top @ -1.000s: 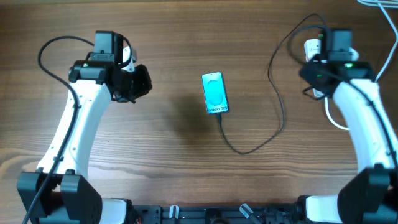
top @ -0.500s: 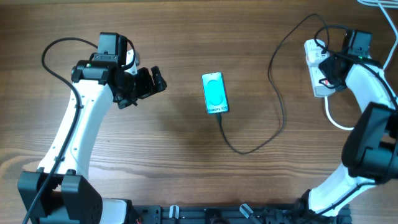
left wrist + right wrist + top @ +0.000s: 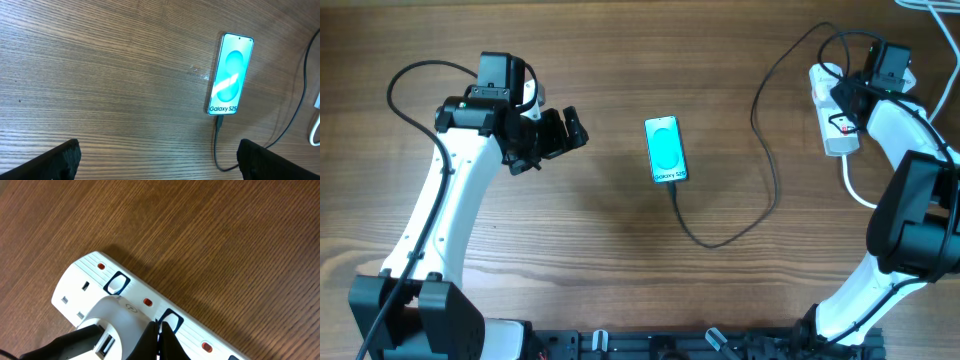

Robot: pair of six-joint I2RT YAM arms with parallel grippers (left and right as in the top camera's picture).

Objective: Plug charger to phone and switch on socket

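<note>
Right wrist: white socket (image 3: 134, 293), red dots, black-rimmed white rockers; right claw (image 3: 159, 332) pinched together, empty; left claw (image 3: 563, 133) spread, empty.

Phone (image 3: 666, 150) (image 3: 230, 74): small flat rectangle lying face up at mid-counter (image 3: 600, 60), screen lit cyan-teal with a pale oval and "Galaxy S25" at its lower edge.

Charger (image 3: 775, 190) (image 3: 216, 145): thin black cable, connector tip seated in the phone's bottom edge. It loops toward the near side of the counter, then runs up the right side to the socket.

Socket (image 3: 828, 105) (image 3: 80, 290): white elongated strip at the far right, flat on the counter. It carries black-rimmed rocker switches and small red dots. A pale rounded plug body is inserted. Whether any switch is on cannot be told.
</note>
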